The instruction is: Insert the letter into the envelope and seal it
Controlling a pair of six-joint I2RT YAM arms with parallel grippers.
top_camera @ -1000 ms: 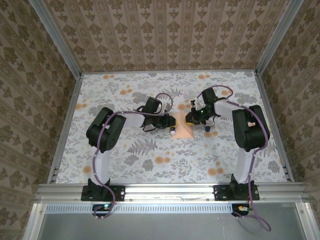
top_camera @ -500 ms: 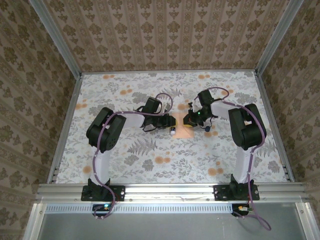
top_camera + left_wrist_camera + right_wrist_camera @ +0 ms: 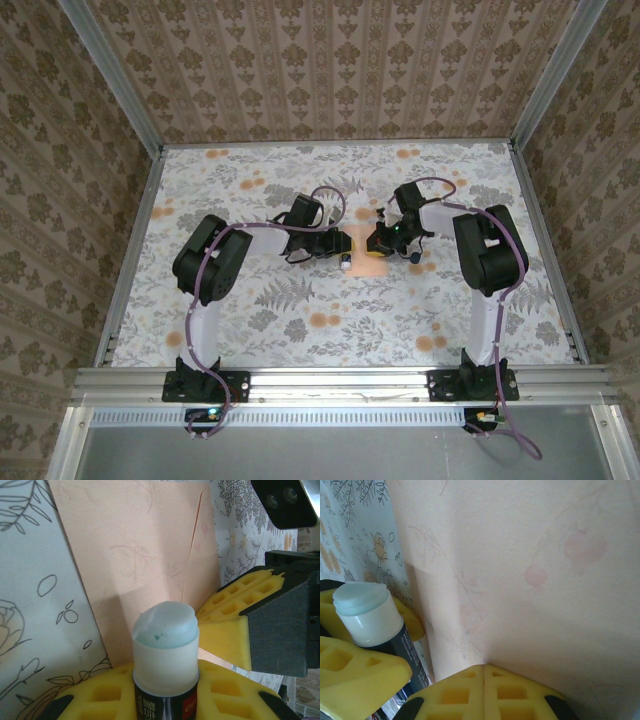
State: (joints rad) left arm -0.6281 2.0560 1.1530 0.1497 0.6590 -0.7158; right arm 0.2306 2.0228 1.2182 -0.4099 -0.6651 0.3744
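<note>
The peach envelope (image 3: 367,256) lies flat at the middle of the floral tabletop (image 3: 300,310), between the two arms; the left end effector (image 3: 338,248) is at its left edge, grasping an uncapped glue stick (image 3: 165,645) whose pale blue tip points upward; the right end effector (image 3: 484,672) is clenched, its yellow fingertips pressed together against the envelope's surface.

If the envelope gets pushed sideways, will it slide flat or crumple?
Probably floppy: the envelope looks like thin paper, since the pattern of the tablecloth shows through it. Lying flat, it likely slides easily, being light. Pushed at an edge, it may buckle along its crease lines.
</note>
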